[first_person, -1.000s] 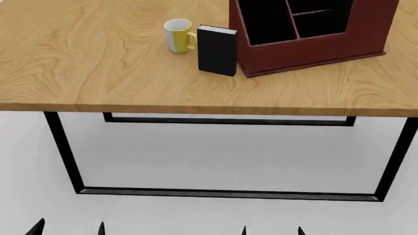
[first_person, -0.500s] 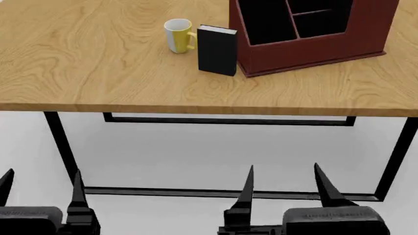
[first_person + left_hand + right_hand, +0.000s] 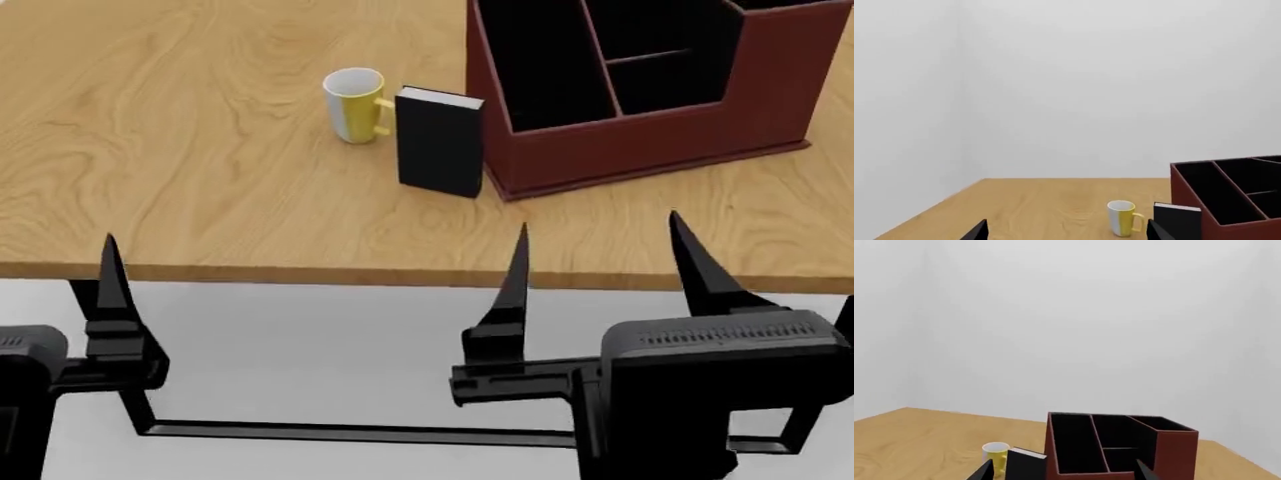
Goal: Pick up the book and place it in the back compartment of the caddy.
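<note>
the thin black-covered book (image 3: pixel 439 142) is seen standing upright at upper centre, touching the red-brown leather-look caddy (image 3: pixel 641 150), nearer the right gripper (image 3: pixel 601 270), fingers apart; left gripper (image 3: pixel 54 290) spread, empty.

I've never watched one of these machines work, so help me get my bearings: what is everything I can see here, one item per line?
Table: one, light wood top on a black metal frame, holding everything else.
Caddy: one, dark red-brown with a black inside split by thin dividers, on the table's right part.
Book: one, black cover, standing upright beside the caddy's left wall.
Mug: one, yellow and white, just left of the book.
Walls: plain white, behind the table.
Left gripper: one, black, open, empty, short of the table's near edge.
Right gripper: one, black, open, empty, at the near edge.
</note>
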You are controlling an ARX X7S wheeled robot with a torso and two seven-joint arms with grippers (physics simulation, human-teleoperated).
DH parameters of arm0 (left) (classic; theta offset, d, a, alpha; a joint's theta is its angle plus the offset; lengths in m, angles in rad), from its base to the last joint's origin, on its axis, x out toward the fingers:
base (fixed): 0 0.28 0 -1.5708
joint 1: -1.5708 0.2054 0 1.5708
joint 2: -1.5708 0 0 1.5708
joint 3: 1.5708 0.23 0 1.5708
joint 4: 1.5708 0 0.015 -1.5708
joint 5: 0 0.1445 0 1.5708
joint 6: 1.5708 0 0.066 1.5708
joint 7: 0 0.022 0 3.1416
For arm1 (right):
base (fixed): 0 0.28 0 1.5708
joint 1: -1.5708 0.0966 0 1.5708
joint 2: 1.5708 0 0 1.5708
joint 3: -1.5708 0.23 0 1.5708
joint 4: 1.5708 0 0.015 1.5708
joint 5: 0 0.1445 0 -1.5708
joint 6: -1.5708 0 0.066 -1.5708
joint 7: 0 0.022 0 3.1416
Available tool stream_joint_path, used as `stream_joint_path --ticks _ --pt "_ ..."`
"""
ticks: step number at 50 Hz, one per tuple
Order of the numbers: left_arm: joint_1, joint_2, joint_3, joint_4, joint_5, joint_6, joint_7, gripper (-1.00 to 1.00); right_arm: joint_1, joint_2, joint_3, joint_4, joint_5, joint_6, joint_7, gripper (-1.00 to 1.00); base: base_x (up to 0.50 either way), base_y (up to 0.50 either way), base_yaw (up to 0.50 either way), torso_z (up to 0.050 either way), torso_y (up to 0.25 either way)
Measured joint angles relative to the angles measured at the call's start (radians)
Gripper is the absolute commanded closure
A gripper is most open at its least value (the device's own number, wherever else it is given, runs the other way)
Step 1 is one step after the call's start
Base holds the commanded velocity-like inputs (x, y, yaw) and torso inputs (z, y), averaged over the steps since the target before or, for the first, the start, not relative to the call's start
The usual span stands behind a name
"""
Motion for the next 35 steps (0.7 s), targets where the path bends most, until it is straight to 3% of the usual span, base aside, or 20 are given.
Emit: stream_joint_path --ticks 35 --pt "0.0 -0.029 0.047 0.009 -0.012 0.008 -0.036 -1.0 0.017 0.037 -0.033 -0.037 -0.008 0.044 0.031 -1.0 0.49 -0.24 0.0 0.0 0.001"
